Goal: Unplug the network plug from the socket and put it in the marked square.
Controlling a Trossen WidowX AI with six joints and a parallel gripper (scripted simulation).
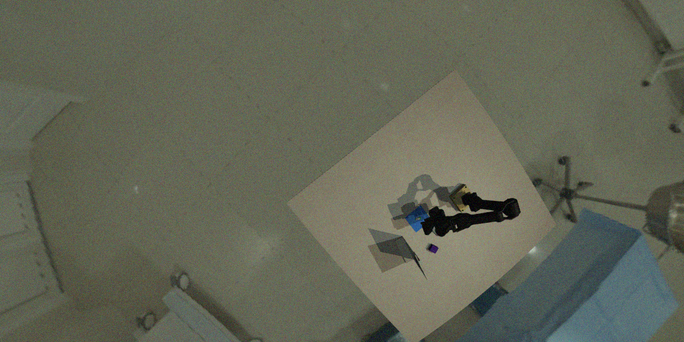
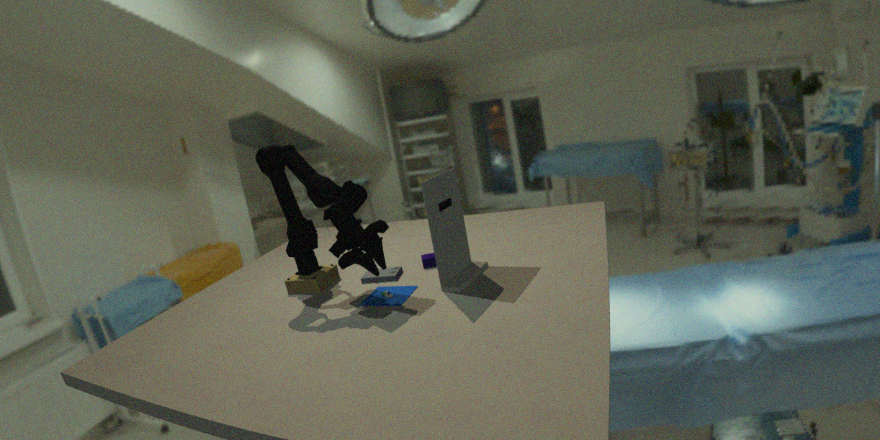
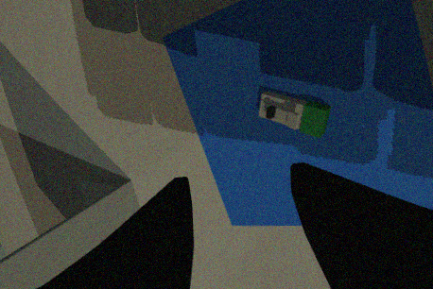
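Observation:
The plug, pale with a green end, lies on the blue marked square, inside its edges. My gripper is open and holds nothing. Its fingertips hang a little above the table, off the plug, which shows beyond them in the wrist view. The grey upright panel stands to the right in the exterior view, with a dark, empty socket opening in its upper part. The fingers hide no part of the plug in the wrist view.
A purple block stands near the panel. A flat grey block lies behind the fingers in the exterior view. The arm's yellowish base stands on the table. Shadows of arm and panel fall across the square and the table.

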